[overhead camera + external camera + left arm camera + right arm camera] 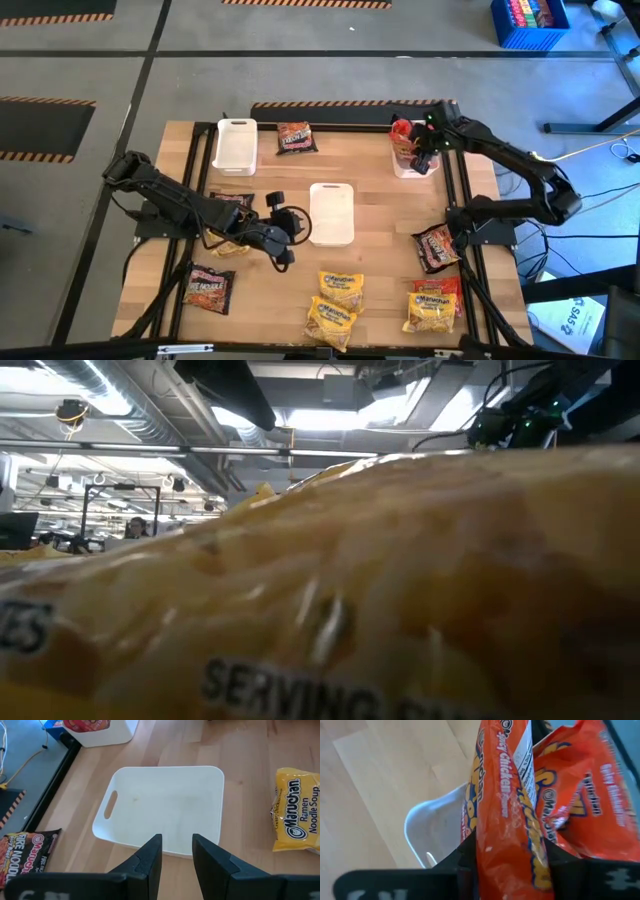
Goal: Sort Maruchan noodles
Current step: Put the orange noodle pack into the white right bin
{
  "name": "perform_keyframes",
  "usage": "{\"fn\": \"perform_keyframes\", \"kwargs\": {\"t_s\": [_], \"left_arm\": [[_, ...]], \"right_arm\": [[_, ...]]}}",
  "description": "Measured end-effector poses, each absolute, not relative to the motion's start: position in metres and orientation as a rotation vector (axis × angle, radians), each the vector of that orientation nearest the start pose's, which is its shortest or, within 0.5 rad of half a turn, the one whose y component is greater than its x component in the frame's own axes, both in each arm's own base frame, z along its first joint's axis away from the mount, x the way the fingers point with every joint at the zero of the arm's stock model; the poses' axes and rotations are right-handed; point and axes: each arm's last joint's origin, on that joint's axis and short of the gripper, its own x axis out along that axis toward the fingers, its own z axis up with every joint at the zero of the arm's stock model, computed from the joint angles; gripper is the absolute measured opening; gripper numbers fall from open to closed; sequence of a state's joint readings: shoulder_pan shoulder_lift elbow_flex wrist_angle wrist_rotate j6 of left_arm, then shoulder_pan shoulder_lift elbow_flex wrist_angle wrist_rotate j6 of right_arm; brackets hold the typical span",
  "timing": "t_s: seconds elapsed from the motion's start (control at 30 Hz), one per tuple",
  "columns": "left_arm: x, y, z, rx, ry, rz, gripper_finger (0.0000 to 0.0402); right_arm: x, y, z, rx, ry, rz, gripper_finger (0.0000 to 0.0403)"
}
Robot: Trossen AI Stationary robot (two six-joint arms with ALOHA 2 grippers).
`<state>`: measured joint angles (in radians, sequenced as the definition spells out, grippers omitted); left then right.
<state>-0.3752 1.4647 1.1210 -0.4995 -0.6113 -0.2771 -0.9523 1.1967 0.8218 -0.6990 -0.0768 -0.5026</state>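
My right gripper (417, 152) hangs over the far-right white tray (404, 168), shut on a red Maruchan packet (505, 795). A second red packet (585, 805) lies in that tray (427, 827). My left gripper (176, 845) is open and empty, and hangs well above the table beside the left edge of the middle white tray (332, 213). Yellow packets (341, 285) (330, 320) (430, 310) lie flat near the table's near edge. Dark packets (296, 137) (208, 288) (437, 247) lie flat elsewhere. A yellow packet (380, 580) fills the low view. My right gripper pinches the red Spicy Chicken packet between its two fingers (465, 855), across the packet's middle (510, 845). The packet stands on edge in the hold and reaches past the fingers over the tray. Whether its far end touches the tray or the other packet, I cannot tell.
A third white tray (236, 145) stands at the far left of the table. A red packet (440, 287) lies partly under a yellow one near the right edge. A black frame (462, 200) borders the table. Bare wood lies between the middle tray and the right arm.
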Motion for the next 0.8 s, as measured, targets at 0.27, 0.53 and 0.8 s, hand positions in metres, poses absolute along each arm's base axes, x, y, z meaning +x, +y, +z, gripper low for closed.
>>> {"fn": "perform_keyframes", "kwargs": {"t_s": [0.27, 0.53, 0.8], "left_arm": [[0.289, -0.096, 0.272, 0.138, 0.703, 0.321, 0.0101], [0.289, -0.096, 0.272, 0.138, 0.703, 0.321, 0.0101], [0.289, -0.096, 0.272, 0.138, 0.702, 0.321, 0.0101]], "right_arm": [[0.134, -0.185, 0.22, 0.124, 1.159, -0.536, 0.0089], [0.129, -0.183, 0.217, 0.103, 1.268, -0.59, 0.0164], [0.127, -0.182, 0.216, 0.105, 1.293, -0.605, 0.0199]]}}
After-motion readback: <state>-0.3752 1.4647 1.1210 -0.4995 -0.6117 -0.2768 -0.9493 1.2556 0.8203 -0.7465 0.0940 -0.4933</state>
